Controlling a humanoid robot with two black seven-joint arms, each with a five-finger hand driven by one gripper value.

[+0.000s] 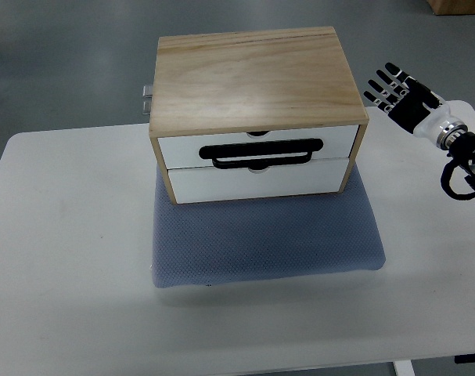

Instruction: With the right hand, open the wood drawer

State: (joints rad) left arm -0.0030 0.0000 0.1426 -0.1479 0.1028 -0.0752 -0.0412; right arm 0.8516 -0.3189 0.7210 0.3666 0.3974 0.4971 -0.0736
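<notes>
**Right hand open beside a closed two-drawer wooden box**

The robot's black-and-silver right hand (400, 95) entered from the right edge of the top view and was held above the far right part of the white rectangular table (65, 258). Its fingers (383, 84) were spread and extended, pointing away from the robot and slightly toward the box, and they grasped nothing. The white wrist cuff and black jointed forearm trailed behind the hand toward the right edge.

To the hand's left, near but clearly apart from the fingertips, stood the pale wooden two-drawer box (253, 74). Its plain wood-grain top faced the camera, and its front faced the robot. The upper white drawer front (182, 149) and the lower white drawer front (300, 178) both sat flush with the wooden frame, so both drawers were closed. A flat black loop-shaped handle (262, 153) lay across the seam between the two fronts, lower than and to the left of the hand. No finger touched the handle or the box.

The box rested on the far part of a blue-grey textured fabric mat (268, 247), which spread out toward the robot, below and to the left of the hand. A small metal fitting (146, 99) projected from the box's side farthest from the hand.
</notes>
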